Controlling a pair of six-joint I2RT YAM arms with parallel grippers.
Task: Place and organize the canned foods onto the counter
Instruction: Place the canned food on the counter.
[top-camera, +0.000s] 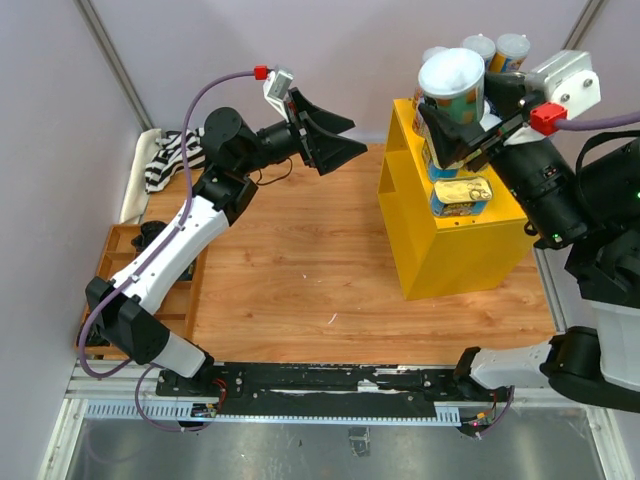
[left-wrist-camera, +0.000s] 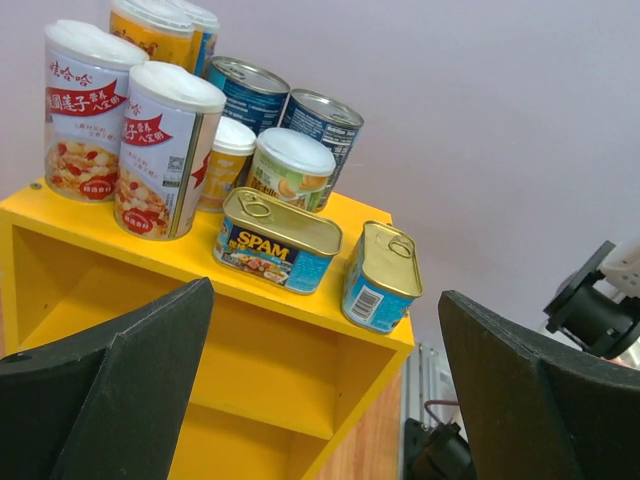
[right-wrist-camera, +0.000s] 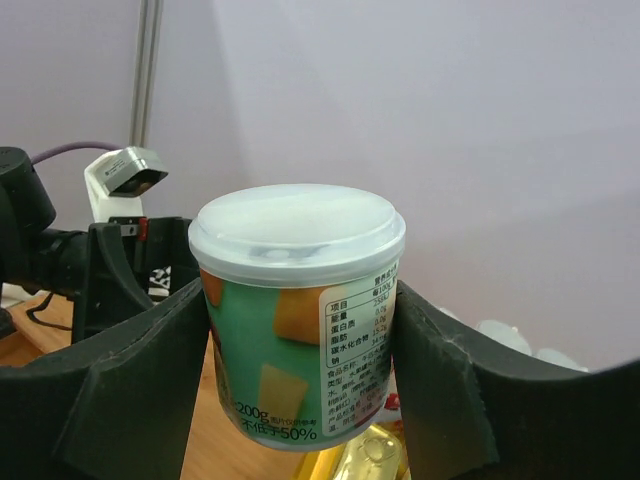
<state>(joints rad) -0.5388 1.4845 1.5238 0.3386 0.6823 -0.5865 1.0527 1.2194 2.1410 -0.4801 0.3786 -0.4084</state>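
Clamping the green white-lidded can (top-camera: 452, 78) upright in the right hand (right-wrist-camera: 298, 380), high over the yellow counter (top-camera: 470, 255), probably to clear the cans (left-wrist-camera: 160, 150) crowded on its top before lowering, with the left hand (top-camera: 357, 137) spread wide and empty aside over the worktop (top-camera: 290, 260).

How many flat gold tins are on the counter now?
2. One SPAM tin sits at the front edge of the counter top; the other tin is beside it at the corner. The taller cans behind could hide more.
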